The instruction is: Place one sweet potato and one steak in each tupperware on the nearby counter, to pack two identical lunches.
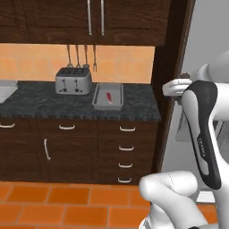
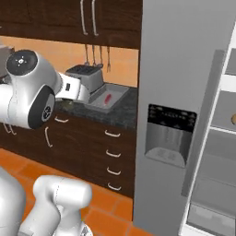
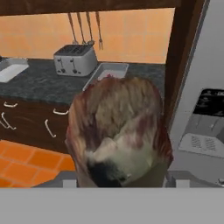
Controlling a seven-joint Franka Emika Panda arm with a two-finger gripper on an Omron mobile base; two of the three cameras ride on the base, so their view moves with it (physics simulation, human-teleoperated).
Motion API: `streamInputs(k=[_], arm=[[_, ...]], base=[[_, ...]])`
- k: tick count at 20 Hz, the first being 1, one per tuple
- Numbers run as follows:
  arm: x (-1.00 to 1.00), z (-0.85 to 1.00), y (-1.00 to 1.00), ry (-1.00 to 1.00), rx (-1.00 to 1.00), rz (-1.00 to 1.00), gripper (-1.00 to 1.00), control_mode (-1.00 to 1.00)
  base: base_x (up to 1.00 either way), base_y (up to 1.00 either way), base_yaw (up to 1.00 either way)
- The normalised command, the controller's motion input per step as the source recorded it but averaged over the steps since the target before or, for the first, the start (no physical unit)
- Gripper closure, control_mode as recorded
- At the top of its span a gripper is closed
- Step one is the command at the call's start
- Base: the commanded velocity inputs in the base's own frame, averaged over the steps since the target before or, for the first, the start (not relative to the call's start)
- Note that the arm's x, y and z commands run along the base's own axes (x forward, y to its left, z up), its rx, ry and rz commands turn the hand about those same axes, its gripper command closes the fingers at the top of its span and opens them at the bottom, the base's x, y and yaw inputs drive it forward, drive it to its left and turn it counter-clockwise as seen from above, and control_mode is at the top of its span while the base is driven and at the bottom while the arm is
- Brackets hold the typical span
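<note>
A mottled brown, tan and reddish steak fills the middle of the hand view, very close to the camera. My gripper point(image 3: 117, 173) is shut on it, and the steak hides the fingertips. On the dark counter a pale tupperware point(image 1: 99, 103) point(image 2: 94, 102) point(image 3: 92, 78) lies just right of the toaster, with a small red sweet potato inside. The white hand point(image 1: 173, 87) hovers at counter height, right of the counter's end and apart from the tray.
A silver toaster point(image 1: 74, 80) point(image 3: 75, 60) stands left of the tray, with utensils hanging on the orange wall above. A pale basin or tray point(image 1: 5, 91) point(image 3: 11, 70) sits at the counter's far left. The tall grey fridge point(image 2: 184, 115) rises on the right, beside a dark wood panel point(image 1: 172, 67).
</note>
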Motion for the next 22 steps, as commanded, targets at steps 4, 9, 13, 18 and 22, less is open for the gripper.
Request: streamInputs(k=[4,9,13,18,22], arm=[[0.0,0.0,0.0,0.0,0.0,0.0,1.0,1.0],[0.0,0.0,0.0,0.0,0.0,0.0,1.0,1.0],[0.0,0.0,0.0,0.0,0.0,0.0,1.0,1.0],[0.0,0.0,0.0,0.0,0.0,0.0,1.0,1.0],[0.0,0.0,0.0,0.0,0.0,0.0,1.0,1.0]], base=[[0.22,1.0,0.11],[0.31,1.0,0.07],[0.48,1.0,0.02],[0.82,1.0,0.0],[1.0,1.0,0.0]])
